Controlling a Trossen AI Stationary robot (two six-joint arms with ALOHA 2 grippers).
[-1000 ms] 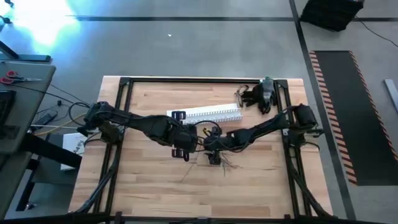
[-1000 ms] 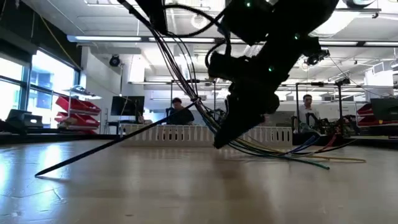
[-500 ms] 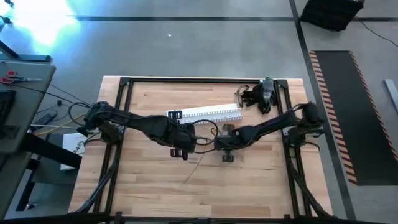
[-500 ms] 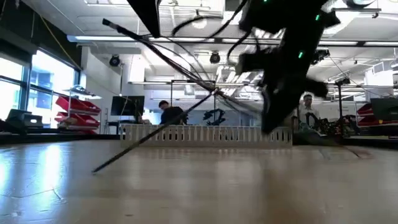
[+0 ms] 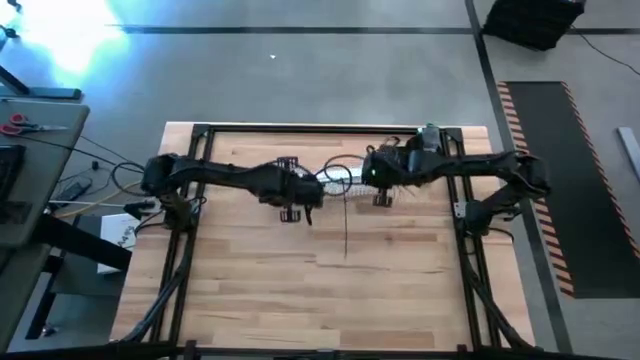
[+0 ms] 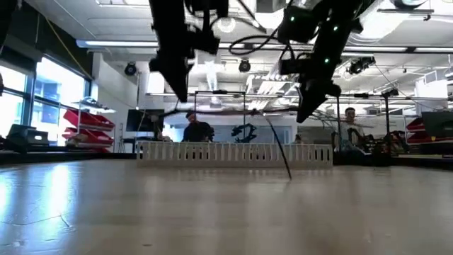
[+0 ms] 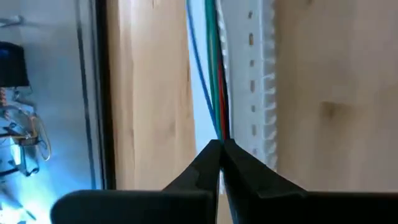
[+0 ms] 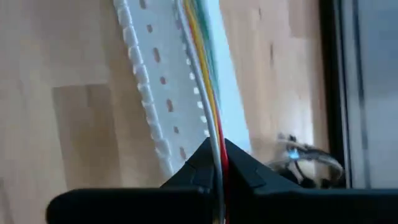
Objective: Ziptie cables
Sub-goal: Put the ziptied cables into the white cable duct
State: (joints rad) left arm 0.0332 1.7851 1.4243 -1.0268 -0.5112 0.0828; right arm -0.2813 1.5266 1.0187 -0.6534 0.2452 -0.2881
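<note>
Wooden bench (image 5: 260, 280) is bare in front; the white slotted channel (image 8: 158, 81) lies far back. Your cables (image 7: 217, 93) hang strung over it between both arms. Left gripper (image 7: 221, 149) and right gripper (image 8: 216, 149) each pinch an end, so pull unevenly and a strand may slip. A dark strand (image 5: 346, 225), perhaps the ziptie, dangles, unclear.

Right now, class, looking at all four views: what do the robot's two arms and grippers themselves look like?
Both arms are dark, jointed and slim, with black cables looping along them. The left gripper and right gripper each end in two black, tapered, pointed fingers on a broad black base. Small green lights glow on the right arm in the low view.
</note>
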